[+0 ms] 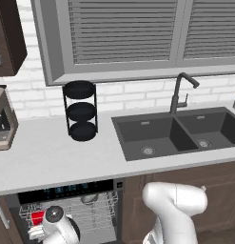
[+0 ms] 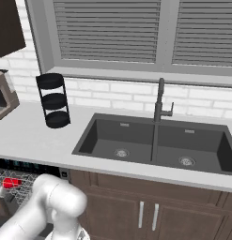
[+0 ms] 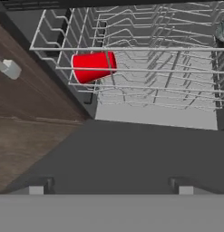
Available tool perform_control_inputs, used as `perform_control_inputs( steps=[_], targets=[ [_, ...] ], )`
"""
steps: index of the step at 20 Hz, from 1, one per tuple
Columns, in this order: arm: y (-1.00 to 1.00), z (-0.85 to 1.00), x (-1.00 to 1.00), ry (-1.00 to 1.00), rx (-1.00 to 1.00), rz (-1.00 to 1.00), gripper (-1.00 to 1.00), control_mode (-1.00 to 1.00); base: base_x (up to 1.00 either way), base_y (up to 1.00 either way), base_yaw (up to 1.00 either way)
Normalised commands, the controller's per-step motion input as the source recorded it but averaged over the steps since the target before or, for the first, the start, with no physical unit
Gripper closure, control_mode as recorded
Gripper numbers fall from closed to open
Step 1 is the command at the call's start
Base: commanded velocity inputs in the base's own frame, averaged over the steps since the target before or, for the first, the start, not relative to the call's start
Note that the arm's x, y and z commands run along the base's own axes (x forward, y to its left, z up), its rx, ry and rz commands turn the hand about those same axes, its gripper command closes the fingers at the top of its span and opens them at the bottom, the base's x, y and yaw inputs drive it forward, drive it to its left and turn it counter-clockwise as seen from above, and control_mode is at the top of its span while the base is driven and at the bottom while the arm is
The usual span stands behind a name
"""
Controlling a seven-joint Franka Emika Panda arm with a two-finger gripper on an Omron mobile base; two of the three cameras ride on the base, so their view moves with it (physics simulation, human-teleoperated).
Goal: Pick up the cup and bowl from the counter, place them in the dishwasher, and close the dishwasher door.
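gripper: low, in front of the open dishwasher; fingertips at bottom of hand view, spread open; nothing seen held
door: dropped flat, dark grey panel right under the hand
door handling: stiff, hinged, prob. some weight; judge best to push up from under the free edge, not pinch the smooth face (slippery)
cup: on its side in the wire rack, left-front corner; also seen red at rack's left in left base view
cup handling: light thin plastic, would crush if squeezed; already racked, no need to take hold
bowl: grey round edge at rack's far right, likely it; too cropped to be sure
counter: no cup or bowl left on it
in the way: nothing seen blocking the door; rack sits back inside the tub
around: wood cabinet just left of door; tiered stand near back edge of counter; sink to the right; coffee machine at counter's left end
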Motion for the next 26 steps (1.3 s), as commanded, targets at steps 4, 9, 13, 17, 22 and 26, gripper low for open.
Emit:
perform_control_inputs(
  steps=[4,9,13,17,22,26],
  targets=[
    [0.0,0.11,-0.88,0.36,0.0,0.15,-1.0,-1.0,0.0,0.0,0.0],
    [0.08,0.0,-0.92,0.25,-0.11,0.18,-1.0,-1.0,0.0,0.0,0.0],
    [0.23,0.0,-0.86,0.11,-0.22,0.2,-1.0,-1.0,0.0,0.0,0.0],
    [0.26,0.0,-0.75,0.0,-0.31,0.17,-1.0,-1.0,0.0,0.0,0.0],
    [0.14,-0.16,-0.31,-0.01,-0.39,0.13,-1.0,-1.0,0.0,0.0,0.0],
    [0.06,-0.41,0.0,-0.09,-0.41,0.15,-1.0,-1.0,0.0,0.0,0.0]
  ],
)
